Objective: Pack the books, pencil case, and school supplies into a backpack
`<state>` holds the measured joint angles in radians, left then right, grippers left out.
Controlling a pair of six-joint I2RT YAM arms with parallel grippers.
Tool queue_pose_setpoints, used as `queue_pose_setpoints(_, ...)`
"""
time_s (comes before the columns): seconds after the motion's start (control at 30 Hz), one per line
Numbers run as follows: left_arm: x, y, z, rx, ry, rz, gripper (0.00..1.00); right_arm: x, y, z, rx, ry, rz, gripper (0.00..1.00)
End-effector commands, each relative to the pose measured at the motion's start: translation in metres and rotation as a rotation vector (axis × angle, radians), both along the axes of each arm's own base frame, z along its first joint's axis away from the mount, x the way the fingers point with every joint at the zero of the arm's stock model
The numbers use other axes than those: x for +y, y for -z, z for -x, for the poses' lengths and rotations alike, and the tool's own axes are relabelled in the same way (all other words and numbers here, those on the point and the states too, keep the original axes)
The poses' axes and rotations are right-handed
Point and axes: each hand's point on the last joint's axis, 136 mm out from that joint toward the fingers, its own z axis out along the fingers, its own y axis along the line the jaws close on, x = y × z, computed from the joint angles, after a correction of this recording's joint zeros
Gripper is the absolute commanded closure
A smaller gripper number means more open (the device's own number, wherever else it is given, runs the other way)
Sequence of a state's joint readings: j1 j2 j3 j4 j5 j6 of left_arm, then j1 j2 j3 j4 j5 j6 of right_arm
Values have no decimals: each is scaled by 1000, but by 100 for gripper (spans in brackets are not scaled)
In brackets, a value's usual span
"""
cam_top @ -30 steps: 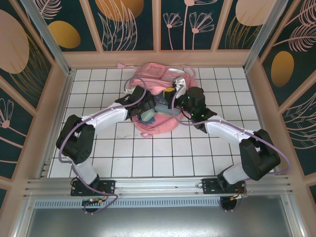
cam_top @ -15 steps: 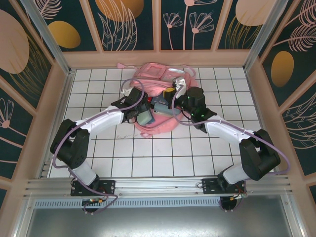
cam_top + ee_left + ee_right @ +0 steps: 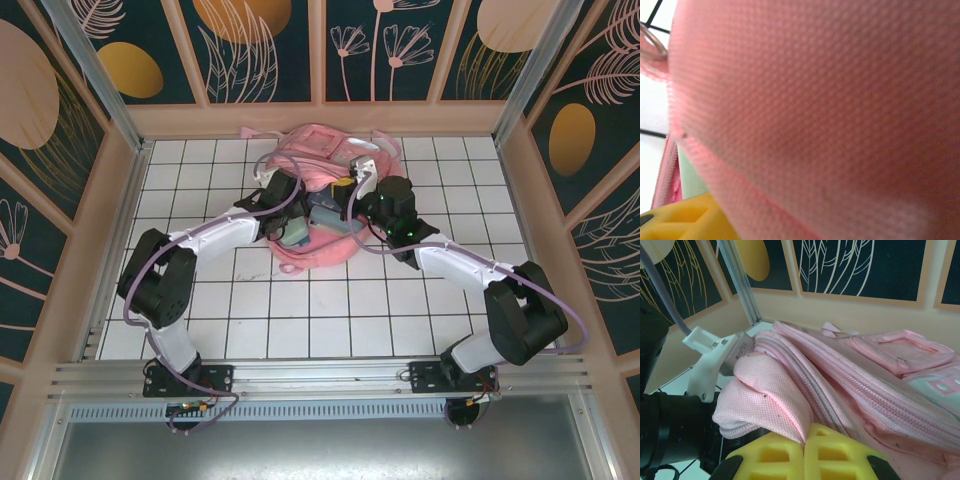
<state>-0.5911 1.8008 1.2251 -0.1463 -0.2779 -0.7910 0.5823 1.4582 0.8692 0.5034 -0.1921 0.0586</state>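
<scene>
Gripping backpack (image 3: pixel 865 385) fabric, right pincer (image 3: pixel 804 440) shows up close; left pincer (image 3: pixel 287 218), cloth-covered: cannot tell.

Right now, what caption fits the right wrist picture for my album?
The right pincer pinches a fold of the pink backpack.

One pink backpack (image 3: pixel 322 158) lies on the tiled table (image 3: pixel 300 310). It is the only bag there. In the backpack's open mouth three flat things can be counted: one grey-teal piece (image 3: pixel 296 233) at its near-left edge, one grey-blue piece (image 3: pixel 328 214) just beside it, toward the backpack's middle, and one darker grey-blue piece behind that; anything deeper is hidden. Two arms reach the backpack, the left arm (image 3: pixel 215 238) at its left side and the right arm (image 3: pixel 455 262) at its right, each trailing one purple cable. There are two grippers: the left gripper (image 3: pixel 288 215) shows one yellow finger (image 3: pixel 685 220), and the right gripper (image 3: pixel 805 437) shows two yellow fingers (image 3: pixel 772 455).
</scene>
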Motion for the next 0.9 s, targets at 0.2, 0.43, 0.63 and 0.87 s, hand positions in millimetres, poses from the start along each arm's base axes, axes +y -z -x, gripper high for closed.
queue_pose_setpoints(0.2,-33,2,-3,-1,179,25,34,14,-38,4,-97,-54,-59,100)
queue_pose_setpoints(0.43,-6,-29,31,-42,146,53,19,12,-34,1,-89,-43,-54,100)
queue_pose_setpoints(0.63,33,-47,55,-83,59,0,20,16,-29,0,-75,-51,-54,100)
queue_pose_setpoints(0.87,85,-5,65,14,-80,-106,38,22,-31,4,-79,-65,-52,100)
